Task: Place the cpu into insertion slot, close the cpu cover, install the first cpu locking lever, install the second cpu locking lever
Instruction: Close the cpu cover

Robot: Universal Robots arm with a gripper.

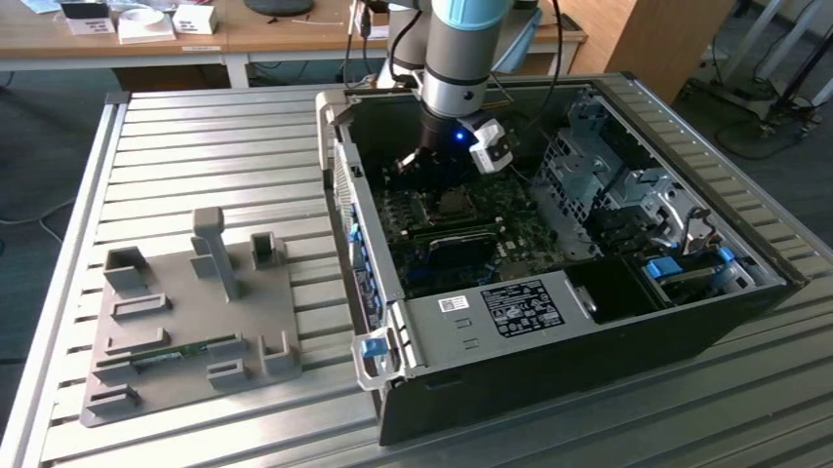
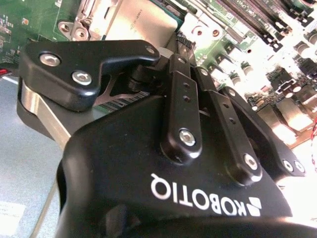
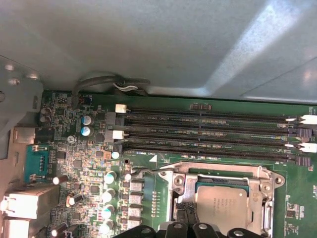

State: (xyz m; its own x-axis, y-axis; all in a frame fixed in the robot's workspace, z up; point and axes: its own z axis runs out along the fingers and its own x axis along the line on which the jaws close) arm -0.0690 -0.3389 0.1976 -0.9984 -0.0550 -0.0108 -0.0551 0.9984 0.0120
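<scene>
1. The worktop [image 1: 209, 156] carries the open computer case [image 1: 547, 361] on the exterior view's right.
2. Over the motherboard [image 3: 64, 158] hangs the pincer [image 1: 434, 174], closed.
3. The cpu cover [image 3: 228, 172] lies down on that board, near the pincer.
4. The cpu [image 3: 221, 208] sits inside its frame.

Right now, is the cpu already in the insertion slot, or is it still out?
In. In the first wrist view the cpu lies flat, seated on the motherboard, with the metal frame of the cpu cover around it.
</scene>
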